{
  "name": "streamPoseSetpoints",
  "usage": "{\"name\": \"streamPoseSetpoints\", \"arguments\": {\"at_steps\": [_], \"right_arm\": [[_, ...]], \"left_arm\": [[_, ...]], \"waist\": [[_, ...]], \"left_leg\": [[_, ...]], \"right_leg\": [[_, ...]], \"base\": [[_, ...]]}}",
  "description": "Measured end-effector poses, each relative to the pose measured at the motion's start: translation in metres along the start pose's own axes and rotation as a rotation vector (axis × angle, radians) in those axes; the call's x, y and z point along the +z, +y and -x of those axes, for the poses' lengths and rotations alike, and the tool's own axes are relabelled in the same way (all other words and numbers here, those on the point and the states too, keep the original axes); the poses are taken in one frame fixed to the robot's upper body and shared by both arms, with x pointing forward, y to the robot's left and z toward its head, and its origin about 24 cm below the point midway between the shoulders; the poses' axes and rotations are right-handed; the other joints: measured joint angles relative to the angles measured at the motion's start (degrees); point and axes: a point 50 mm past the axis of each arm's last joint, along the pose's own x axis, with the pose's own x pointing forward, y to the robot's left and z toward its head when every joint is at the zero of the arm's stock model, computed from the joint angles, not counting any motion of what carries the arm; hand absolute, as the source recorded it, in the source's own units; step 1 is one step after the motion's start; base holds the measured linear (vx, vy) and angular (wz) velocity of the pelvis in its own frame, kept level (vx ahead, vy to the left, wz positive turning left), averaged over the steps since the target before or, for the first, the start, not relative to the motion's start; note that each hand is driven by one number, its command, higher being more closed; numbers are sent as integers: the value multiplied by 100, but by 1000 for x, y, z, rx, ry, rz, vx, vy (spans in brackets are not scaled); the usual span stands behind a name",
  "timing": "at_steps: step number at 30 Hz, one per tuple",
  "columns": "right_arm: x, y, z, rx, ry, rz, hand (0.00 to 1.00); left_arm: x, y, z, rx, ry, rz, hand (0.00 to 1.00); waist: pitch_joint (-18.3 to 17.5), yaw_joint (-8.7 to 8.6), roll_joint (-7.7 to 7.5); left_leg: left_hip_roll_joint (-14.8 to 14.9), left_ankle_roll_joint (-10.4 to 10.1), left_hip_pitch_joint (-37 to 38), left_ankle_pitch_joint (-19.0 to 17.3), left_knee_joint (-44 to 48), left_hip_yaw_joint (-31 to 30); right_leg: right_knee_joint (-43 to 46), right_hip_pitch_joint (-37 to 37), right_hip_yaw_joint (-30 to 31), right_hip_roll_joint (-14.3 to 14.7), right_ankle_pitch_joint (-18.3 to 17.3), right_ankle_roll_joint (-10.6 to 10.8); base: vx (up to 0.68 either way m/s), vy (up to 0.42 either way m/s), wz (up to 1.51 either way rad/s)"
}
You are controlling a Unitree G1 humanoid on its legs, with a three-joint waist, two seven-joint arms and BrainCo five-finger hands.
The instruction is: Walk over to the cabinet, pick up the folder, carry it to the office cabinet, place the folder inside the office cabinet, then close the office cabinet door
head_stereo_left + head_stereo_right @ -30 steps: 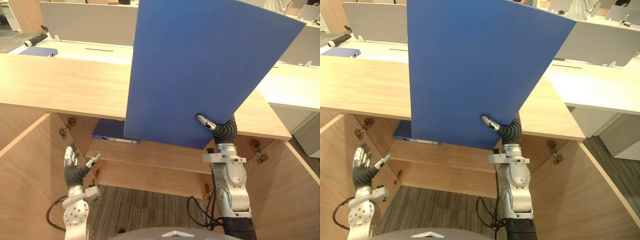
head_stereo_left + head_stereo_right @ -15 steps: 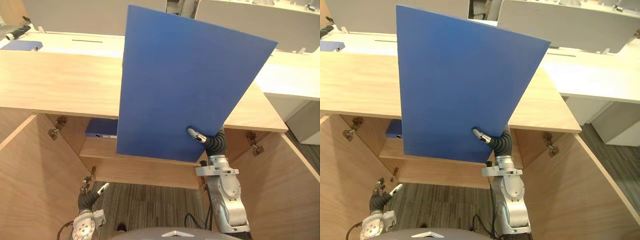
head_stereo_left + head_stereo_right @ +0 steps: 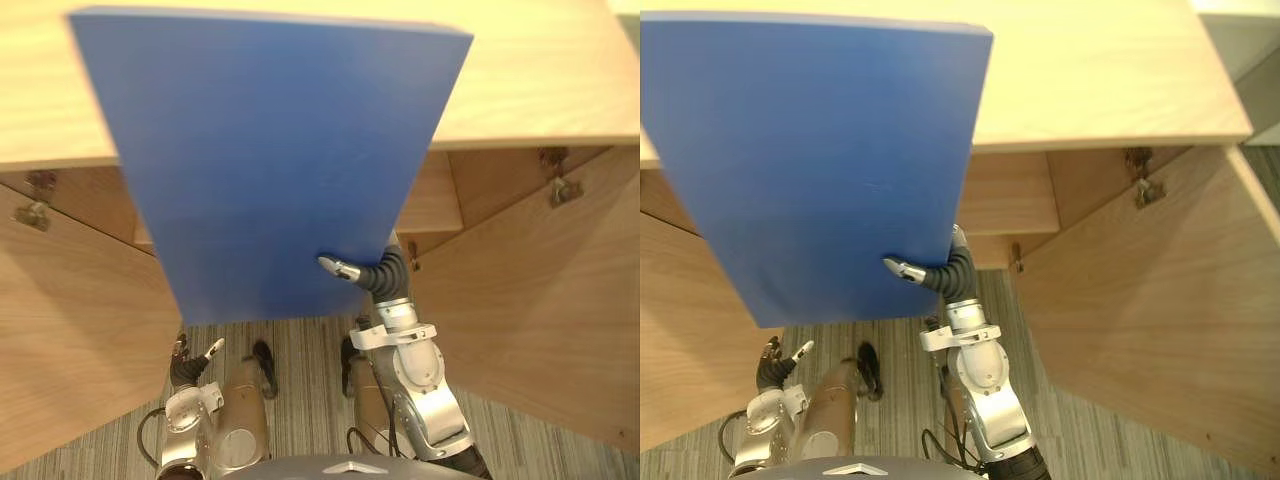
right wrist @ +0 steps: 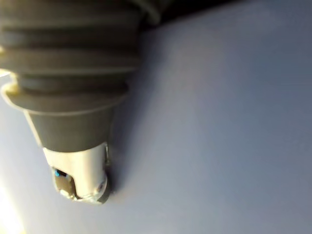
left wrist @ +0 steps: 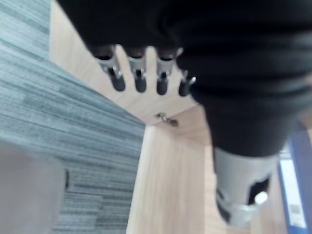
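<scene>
The right hand (image 3: 350, 272) is gripping the blue folder (image 3: 270, 160) at its lower right corner. The thumb is pinching down on the near face, and the fingers are reaching behind the board, out of sight. The folder is hanging in the air, tilted, in front of the office cabinet's (image 3: 540, 80) open mouth, and its top edge is overlapping the front edge of the cabinet top. Both doors are standing wide: the left door (image 3: 70, 330) and the right door (image 3: 540, 300) with its hinge (image 3: 555, 185). The folder is covering most of the inside, with one wooden shelf (image 3: 432, 205) peeking out past its right edge. The left hand (image 3: 188, 368) is dangling low over the grey carpet (image 3: 300, 380) by the left door, its fingers (image 5: 139, 80) loose and straight, holding nothing. A blue spine (image 5: 297, 195) with a pale label is showing beside wood panels, but I cannot tell which compartment it is in.
</scene>
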Motion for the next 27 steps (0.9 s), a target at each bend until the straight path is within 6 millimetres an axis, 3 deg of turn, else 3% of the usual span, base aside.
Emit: {"name": "streamPoseSetpoints", "arguments": {"at_steps": [5, 13, 21, 27], "right_arm": [[22, 5, -14, -39, -159, 88, 100], [36, 8, -30, -53, -282, 171, 100], [18, 9, -39, 11, -246, 267, 100], [-14, -10, -46, 3, -108, 428, 100]], "left_arm": [[8, -11, -2, 20, -22, 41, 0], [50, -21, -10, 18, -167, 110, 0], [70, -24, -13, 8, -235, 161, 0], [89, -30, -14, -8, -304, 185, 0]], "waist": [[129, 88, 27], [662, 236, 125], [858, 348, 171], [952, 391, 163]], "left_leg": [[225, 62, -965, -505, 1294, -36], [284, 72, -2031, -766, 2261, -230], [260, 68, -2803, -765, 2605, -366], [185, 70, -3181, -763, 2779, -495]], "right_leg": [[1320, -1072, 135, 68, -464, 57], [2382, -2129, 146, 66, -772, 81], [2795, -2852, 101, 23, -849, 81], [3051, -3171, 13, -70, -959, 56]], "base": [[-72, 12, -12], [-82, -3, 4], [-54, -37, 7], [-47, -47, 12]]}}
